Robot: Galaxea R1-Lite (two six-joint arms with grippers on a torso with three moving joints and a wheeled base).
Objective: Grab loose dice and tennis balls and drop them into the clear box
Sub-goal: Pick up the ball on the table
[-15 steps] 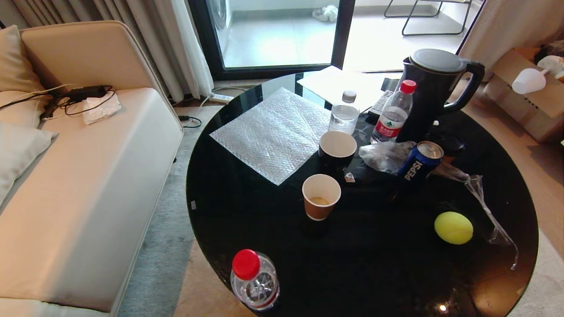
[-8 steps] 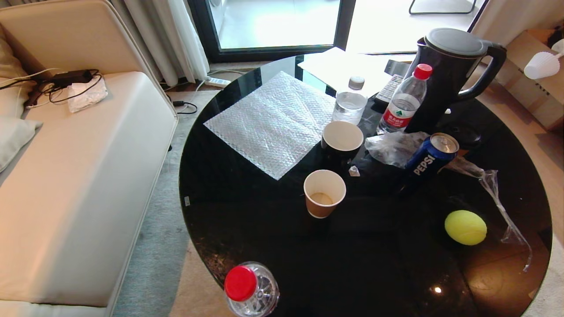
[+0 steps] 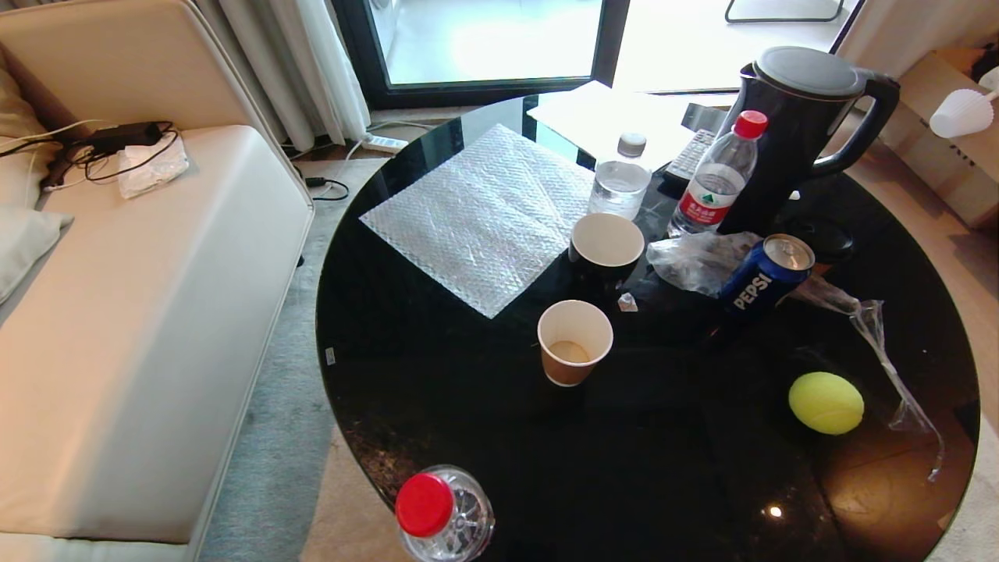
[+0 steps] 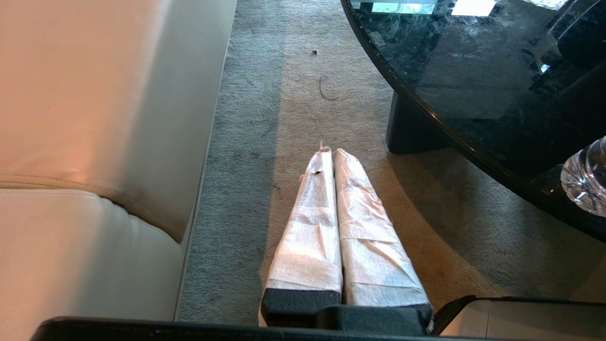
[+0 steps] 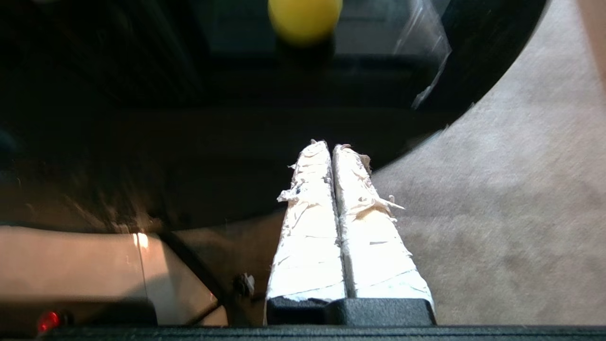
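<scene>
A round black glossy tabletop [image 3: 437,406] stands on grey carpet [image 3: 285,437] beside a cream sofa [image 3: 140,328], with a glass door and curtains behind it. One tennis ball [image 3: 826,403] lies alone near the tabletop's right edge, just beside a strip of clear wrap [image 3: 890,367] and well apart from the other things. No dice and no clear box show in any view.

Near the middle stands a brown paper cup [image 3: 575,342], and behind it a black cup [image 3: 606,248] with a white inside. A sheet of bubble wrap [image 3: 480,215] lies flat to their left. A blue can [image 3: 767,273] leans against crumpled plastic [image 3: 691,261]; behind it are a red-capped bottle [image 3: 718,187], a small grey-capped bottle [image 3: 620,179] and a black kettle [image 3: 796,133]. White papers [image 3: 609,125] lie at the far edge. Another red-capped bottle [image 3: 443,515] stands at the near edge.

Neither arm shows in the head view. The left pincer [image 4: 330,152] hangs over the carpet between sofa and tabletop, its taped fingers pressed together and holding nothing. The right pincer [image 5: 330,144] is at the tabletop's near rim, its fingers likewise pressed together and empty; the ball [image 5: 304,19] lies ahead of it, well apart.
</scene>
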